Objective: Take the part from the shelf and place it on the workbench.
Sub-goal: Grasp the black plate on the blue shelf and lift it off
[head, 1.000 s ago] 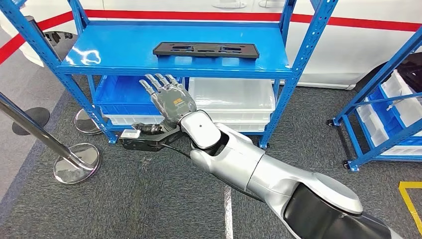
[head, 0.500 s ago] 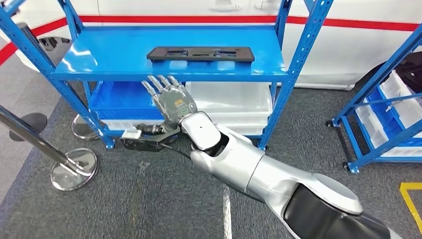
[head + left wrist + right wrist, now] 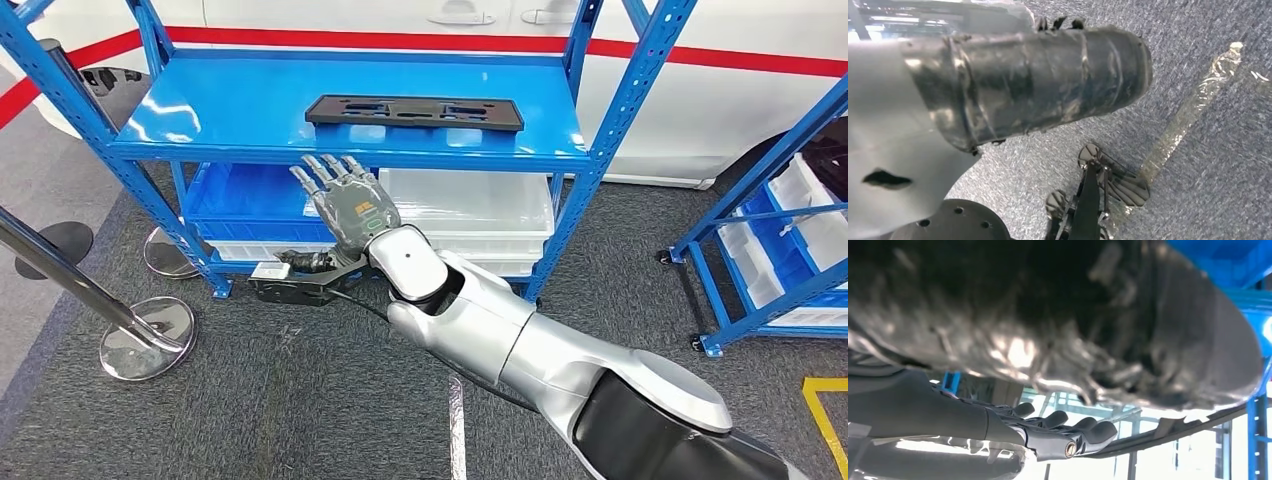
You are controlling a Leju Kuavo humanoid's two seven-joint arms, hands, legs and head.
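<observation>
Blue shelf [image 3: 250,105] with black part [image 3: 414,111]; right hand [image 3: 350,203] fingers [image 3: 325,170] extended below, empty.

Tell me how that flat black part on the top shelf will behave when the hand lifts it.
The black part looks thin, flat and moulded, so probably stiff and light. Its long shape may tilt if gripped off-centre. The glossy blue shelf suggests it could slide when the right hand nudges it.

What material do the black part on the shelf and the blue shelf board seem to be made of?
Black part: likely moulded plastic, matte, since it throws no glare and has shaped cut-outs.
Shelf board: probably painted sheet metal, glossy, as it carries bright highlights and mirrors the part.
</observation>
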